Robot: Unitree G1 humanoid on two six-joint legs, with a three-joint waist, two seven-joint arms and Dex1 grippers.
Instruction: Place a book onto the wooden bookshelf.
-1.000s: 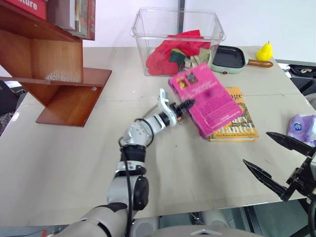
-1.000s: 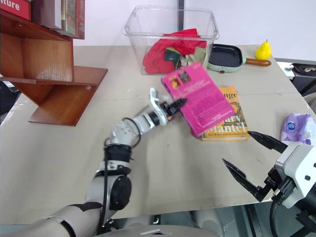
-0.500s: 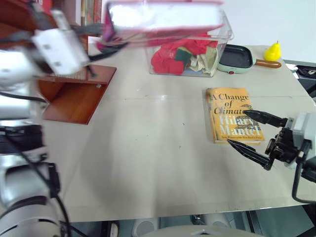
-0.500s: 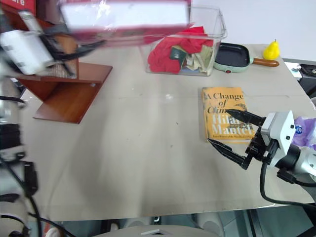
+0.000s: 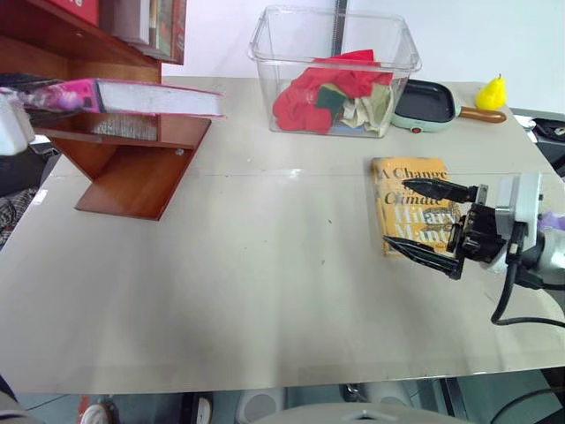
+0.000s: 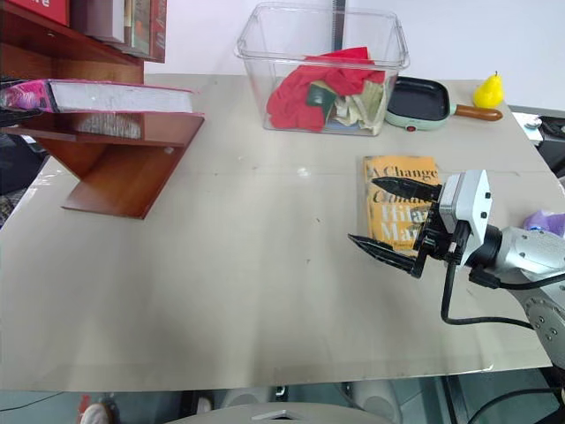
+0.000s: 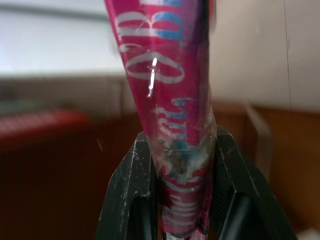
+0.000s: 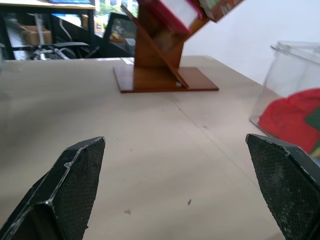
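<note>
The pink book is held flat at the far left, its white page edges facing me, right over the lower board of the wooden bookshelf. I cannot tell whether it touches the board. My left gripper is shut on the book's pink spine. My right gripper stands wide open and level above the yellow-orange book at the table's right, holding nothing. Between its fingers, the right wrist view looks across the table to the bookshelf.
Red books stand upright on the shelf's upper board. A clear bin of clothes, a small pan and a yellow pear sit along the table's back. A purple packet lies at the right edge.
My left arm swung the pink book from the table's middle up and left to the shelf's lower board. My right gripper came in from the near right to above the yellow-orange book, still open.
</note>
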